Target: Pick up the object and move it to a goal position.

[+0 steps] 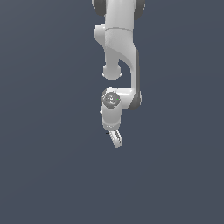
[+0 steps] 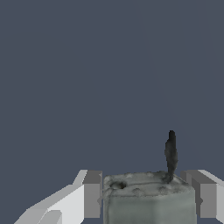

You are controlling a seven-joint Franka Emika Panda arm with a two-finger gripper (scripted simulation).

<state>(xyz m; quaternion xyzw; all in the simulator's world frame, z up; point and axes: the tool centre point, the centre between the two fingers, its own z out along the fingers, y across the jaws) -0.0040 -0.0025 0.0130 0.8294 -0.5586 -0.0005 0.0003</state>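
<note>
Gripper [image 2: 146, 197] clamped on the object [image 2: 148, 199].
Fingers [image 2: 92, 194] partly closed against both sides of the grey-green block; its dark protrusion sticks out past the fingertips. Plain grey surface [image 1: 43, 175] behind.

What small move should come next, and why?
Probably lift and carry. In the wrist view the grey-green object sits between the hand's two fingers, which look pressed against its sides, so it seems grasped. No goal marker shows in either view, so I cannot say which way to go.
</note>
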